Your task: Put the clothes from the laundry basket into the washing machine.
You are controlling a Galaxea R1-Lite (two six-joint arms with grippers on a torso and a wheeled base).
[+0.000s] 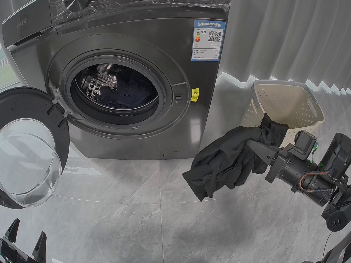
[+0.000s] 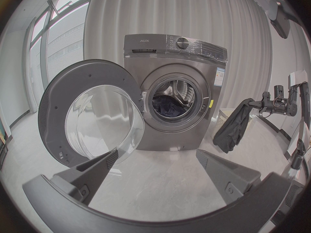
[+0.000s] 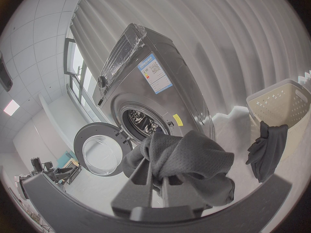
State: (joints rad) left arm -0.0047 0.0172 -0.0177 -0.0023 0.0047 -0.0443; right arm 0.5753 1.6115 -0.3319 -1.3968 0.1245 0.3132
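— Right hand (image 1: 256, 144): condition?
— Closed on a dark garment (image 1: 226, 161), pinched near one end. It sits in the air just in front of the laundry basket (image 1: 281, 82), on the robot's right.
— How does the garment lie?
— It hangs from the grip in a long bunch. Its length runs down and toward the washing machine (image 1: 153, 136), with the low end clear of the floor (image 1: 146, 209). One dark fold shows against the basket's front; I cannot tell whether it touches the rim.
— And the target?
— Drum opening (image 1: 117, 88) lies ahead and to the left of the right hand, well apart from it. Dark clothes (image 1: 128, 92) are already inside. The door (image 1: 31, 147) stands swung fully out on the left side, so in my judgement nothing stands between garment and opening.
— Left hand (image 1: 28, 233)?
— Spread wide, nothing in it, held well above the floor in front of the door. It is far nearer the door than the garment, and has no part in the carry as things stand.
— Assessment?
— The carry to the drum is the step in hand. The move turns on travel leftward and forward, with enough lift for the trailing end to cross the opening's lower lip and not drag on the machine's front. Risk noted: the loose tail catching on the rim or hanging outside.
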